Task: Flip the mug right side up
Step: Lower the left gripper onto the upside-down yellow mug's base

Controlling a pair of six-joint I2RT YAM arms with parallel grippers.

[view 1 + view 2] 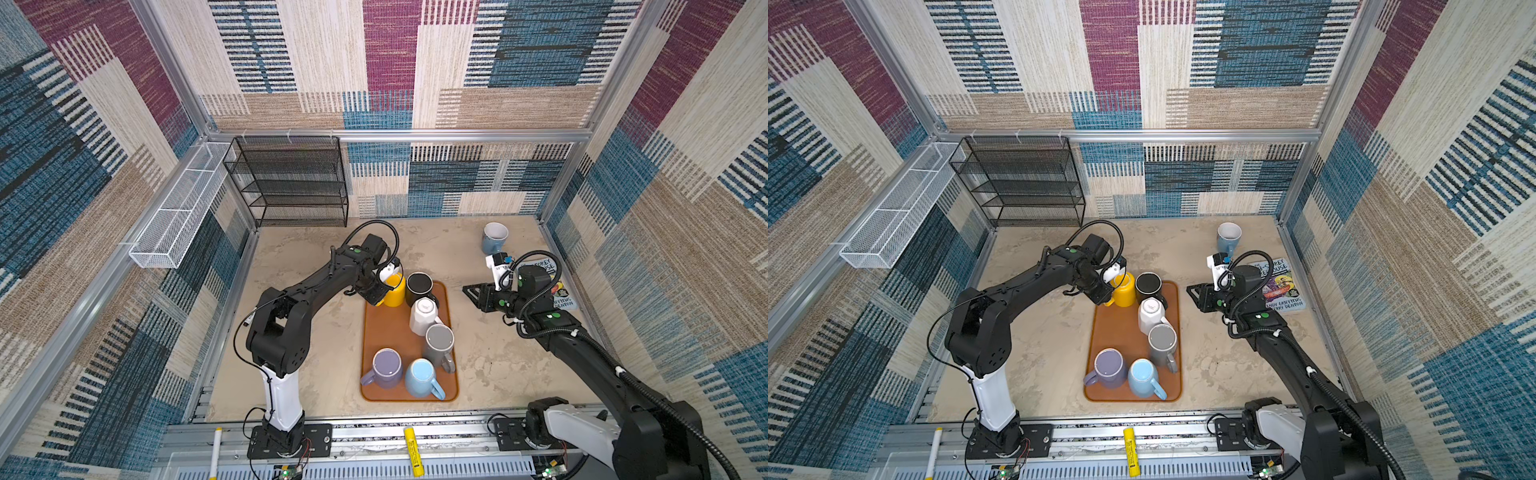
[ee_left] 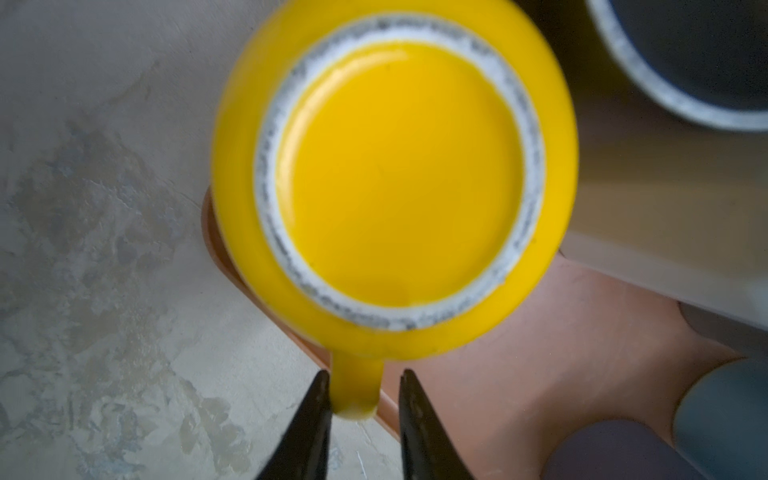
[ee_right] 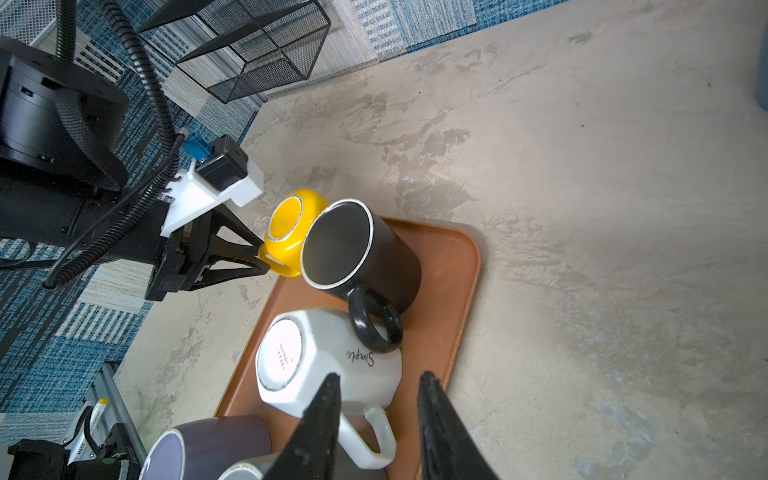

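A yellow mug (image 1: 395,293) (image 3: 286,228) stands upside down on the far left corner of the orange tray (image 1: 386,332). Its white-ringed base (image 2: 395,178) faces up. My left gripper (image 2: 365,374) (image 1: 380,300) is open only a little, with the jaws on either side of the mug's handle (image 2: 356,390). One finger touches the handle and a small gap shows at the other. My right gripper (image 3: 378,376) (image 1: 468,291) hovers open beside the tray's right edge, holding nothing.
The tray also holds black (image 1: 419,286), white (image 1: 424,313), grey (image 1: 439,343), purple (image 1: 386,365) and light blue (image 1: 422,376) mugs, close together. A blue mug (image 1: 494,237) and a book (image 1: 557,286) lie at the back right. A black wire rack (image 1: 291,183) stands at the back left.
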